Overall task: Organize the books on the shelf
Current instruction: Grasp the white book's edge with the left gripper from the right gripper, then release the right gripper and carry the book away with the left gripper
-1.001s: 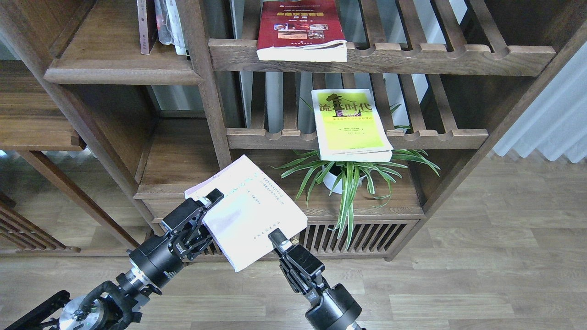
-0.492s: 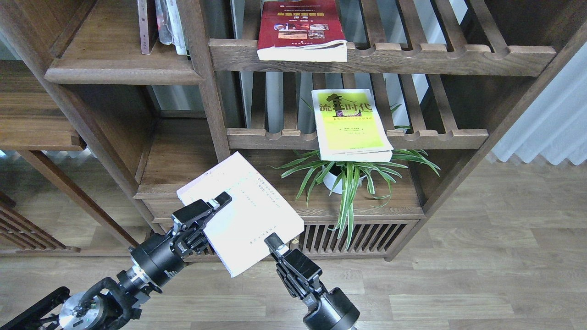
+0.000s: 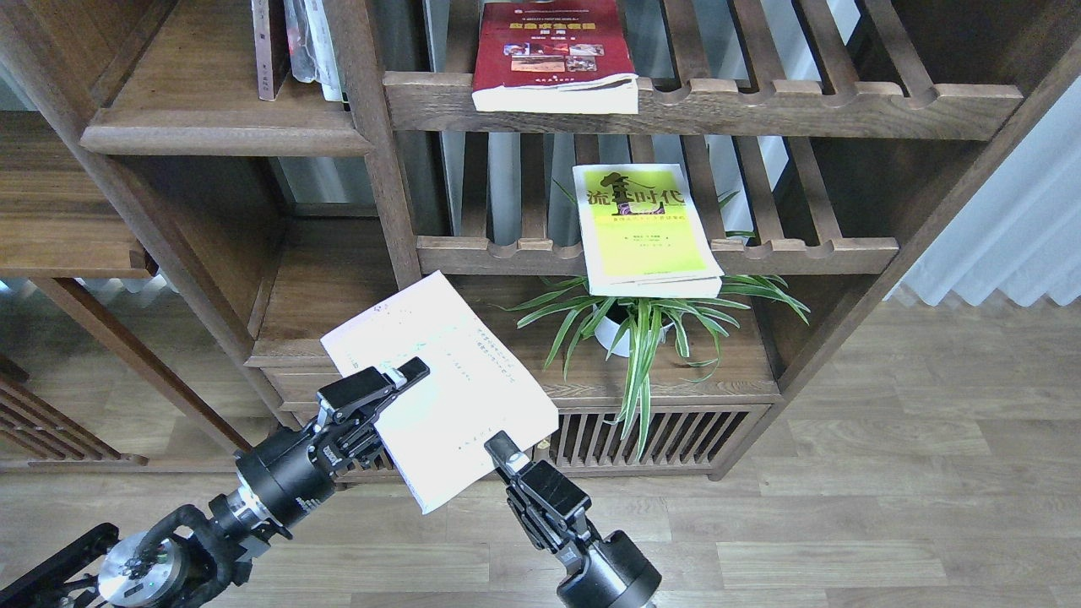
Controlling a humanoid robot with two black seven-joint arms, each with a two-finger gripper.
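1. The dark-brown wooden bookcase (image 3: 384, 169) fills the view above and beyond both pincers; its grain is plain and its posts are square-cut.
2. Up and to the left of the left pincer, the solid flat shelf (image 3: 224, 131) has a thick rounded moulded front edge. A few upright volumes (image 3: 291, 46) stand at its back right corner; most of the board before them is bare.
3. Above the right pincer run two slatted racks with scalloped front rails. The dark red book (image 3: 553, 55) lies flat on the upper rack (image 3: 802, 105), its white page block overhanging the rail. The yellow-green book (image 3: 643, 224), with big dark characters, lies flat on the lower rack (image 3: 802, 253), also jutting past the rail.
4. The white-lavender book (image 3: 435, 380), a matte paperback, is tilted in the air between the two pincers, its far corner reaching over the low cabinet ledge (image 3: 325, 295).
5. A spider plant (image 3: 646, 338) in a white pot, with long striped leaves, stands to the right of that book and beyond the right pincer.
6. The left pincer (image 3: 384, 397) is closed on the book's left edge, one finger lying across the cover.
7. The right pincer (image 3: 502, 452) touches the book's lower right edge; only one finger shows clearly, so I cannot tell how far it is open.
8. Pale wood-plank floor (image 3: 887, 507) lies open to the right of both arms.
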